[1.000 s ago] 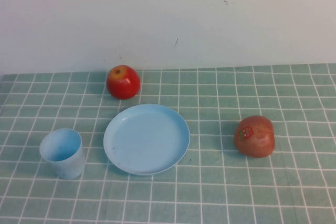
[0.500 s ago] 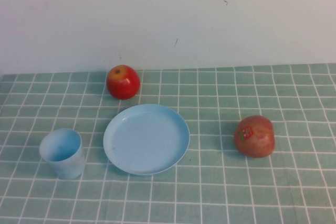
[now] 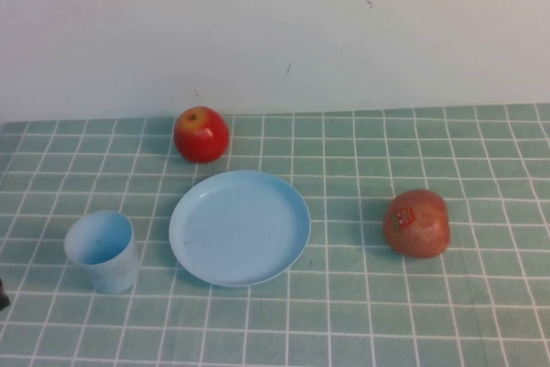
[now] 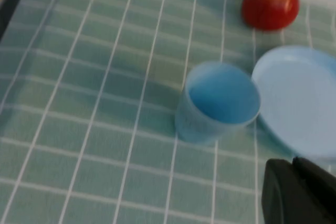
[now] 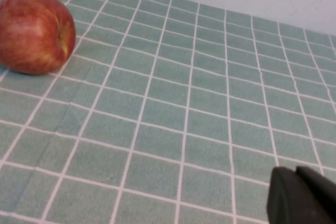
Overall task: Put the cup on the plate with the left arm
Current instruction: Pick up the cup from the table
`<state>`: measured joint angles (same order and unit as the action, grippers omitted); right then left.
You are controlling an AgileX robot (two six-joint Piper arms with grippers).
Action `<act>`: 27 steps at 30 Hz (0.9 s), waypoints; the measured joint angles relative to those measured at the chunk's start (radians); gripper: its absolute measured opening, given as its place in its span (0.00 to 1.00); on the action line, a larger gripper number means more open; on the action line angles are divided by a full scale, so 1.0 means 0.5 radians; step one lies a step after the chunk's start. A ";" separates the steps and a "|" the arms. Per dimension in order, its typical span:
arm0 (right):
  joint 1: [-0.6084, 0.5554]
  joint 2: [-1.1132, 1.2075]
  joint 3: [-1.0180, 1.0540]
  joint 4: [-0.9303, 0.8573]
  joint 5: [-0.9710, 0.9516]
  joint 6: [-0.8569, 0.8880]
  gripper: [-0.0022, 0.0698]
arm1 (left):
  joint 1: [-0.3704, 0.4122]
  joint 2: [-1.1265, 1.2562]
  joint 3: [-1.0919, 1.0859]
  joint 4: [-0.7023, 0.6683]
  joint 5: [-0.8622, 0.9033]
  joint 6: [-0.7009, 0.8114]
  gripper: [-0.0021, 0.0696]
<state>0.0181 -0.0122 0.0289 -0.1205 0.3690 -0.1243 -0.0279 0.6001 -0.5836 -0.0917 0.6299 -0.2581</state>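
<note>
The light blue cup [image 3: 102, 251] stands upright and empty at the front left of the tiled table. The light blue plate [image 3: 240, 227] lies just right of it, a small gap apart, with nothing on it. A dark tip of my left arm [image 3: 3, 295] shows at the left edge of the high view, left of the cup. In the left wrist view the cup [image 4: 218, 102] and plate [image 4: 302, 103] lie ahead of my left gripper [image 4: 294, 182], which is shut and empty. My right gripper [image 5: 296, 192] is shut and empty above the table.
A red apple [image 3: 202, 134] sits behind the plate near the wall and also shows in the left wrist view [image 4: 270, 3]. A second reddish apple with a sticker [image 3: 417, 223] lies right of the plate and shows in the right wrist view [image 5: 34, 32].
A dark tip of the left arm has come into the high view at the left edge. The cup, plate and apples have not moved.
</note>
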 joint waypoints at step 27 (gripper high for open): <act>0.000 0.000 0.000 0.000 0.000 0.000 0.03 | 0.000 1.710 -0.699 0.000 0.186 0.144 0.50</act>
<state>0.0181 -0.0122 0.0289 -0.1205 0.3690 -0.1243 -0.0279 1.4552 -0.9330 -0.0920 0.7230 -0.1860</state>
